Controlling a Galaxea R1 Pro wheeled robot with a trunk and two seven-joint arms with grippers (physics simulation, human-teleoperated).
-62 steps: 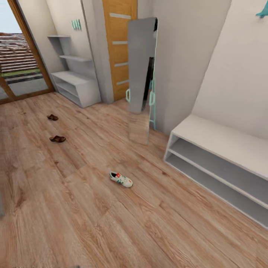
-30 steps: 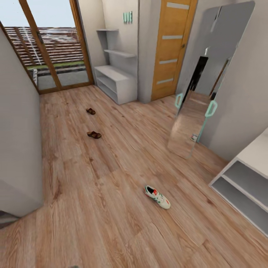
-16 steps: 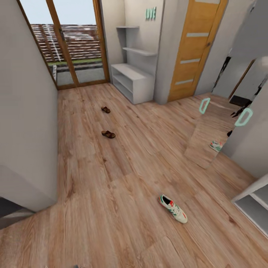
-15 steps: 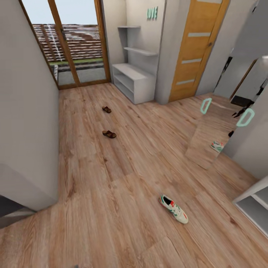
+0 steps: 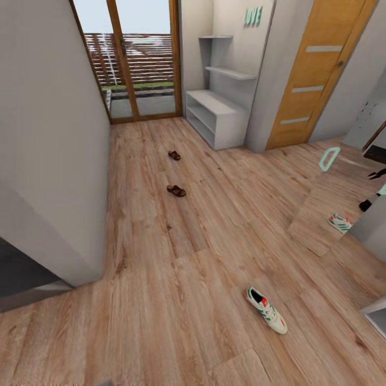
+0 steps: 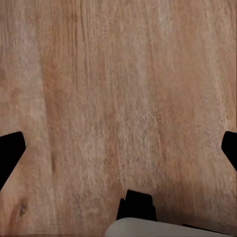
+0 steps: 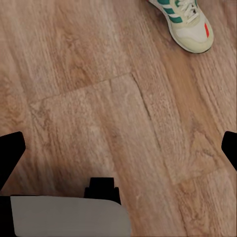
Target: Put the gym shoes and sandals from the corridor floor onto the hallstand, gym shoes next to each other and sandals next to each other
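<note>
Corridor layout: shoes spread along the floor [image 5: 161,279], rack at the far end.

In the head view, one gym shoe [image 5: 265,310] lies on the floor at near right, well apart from the two sandals. The nearer sandal [image 5: 176,190] lies mid-corridor; the farther sandal [image 5: 174,155] lies behind it, toward the glass door [image 5: 142,69] at the far end. The shoe rack [image 5: 217,115] stands against the far right wall, right of the glass door, with wall shelves [image 5: 228,69] above it. A wooden door [image 5: 316,80] stands right of the rack. A mirror [image 5: 343,209] leans at the right edge. A wall [image 5: 48,134] bounds the left side.
</note>
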